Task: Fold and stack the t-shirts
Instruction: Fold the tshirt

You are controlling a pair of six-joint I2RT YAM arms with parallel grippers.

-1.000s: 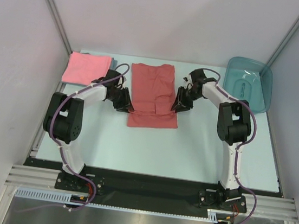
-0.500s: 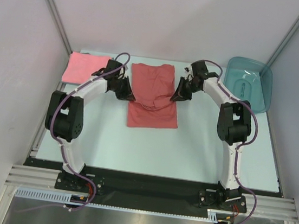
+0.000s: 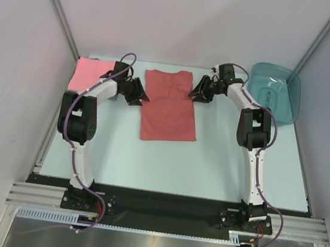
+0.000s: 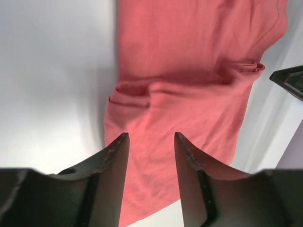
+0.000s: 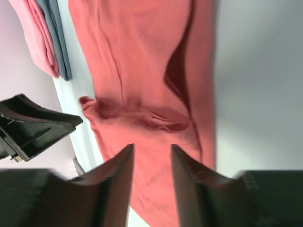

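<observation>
Lying between left hand [image 3: 140, 93] and right hand [image 3: 194, 93], both spread: brick-red t-shirt [image 3: 168, 107].

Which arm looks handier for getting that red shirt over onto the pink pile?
Probably the left. The left gripper hangs open between the red shirt and the pink pile; the right gripper sits across the shirt, farther from that pile.

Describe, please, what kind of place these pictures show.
Probably a laboratory robot cell. A left arm and a right arm are bolted at the near edge of a pale table, plain panels wall it in, and a brick-red t-shirt lies partly folded.
</observation>
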